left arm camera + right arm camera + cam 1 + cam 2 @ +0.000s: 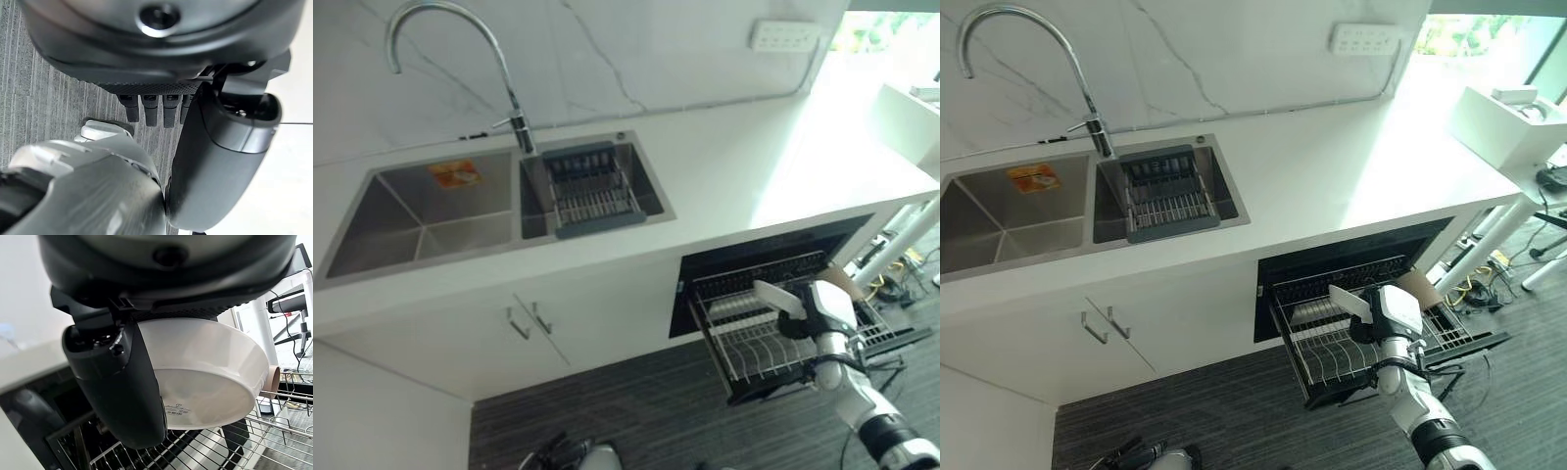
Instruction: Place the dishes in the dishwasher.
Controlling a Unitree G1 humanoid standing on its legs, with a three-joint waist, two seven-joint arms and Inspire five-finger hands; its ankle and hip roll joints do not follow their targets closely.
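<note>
While gripped at its rim, the white bowl hangs tilted just above the pulled-out dishwasher rack, so I can slot it between the wires. My right hand clasps it (left hand idle, fingers straight, near the floor).

A white bowl, tilted on its side, is held over the pulled-out dishwasher's wire rack.

I see a glossy white round ceramic bowl, silver wire dishwasher rack, white worktop w/ grey-veined marble wall, orange sticker in steel sink.
</note>
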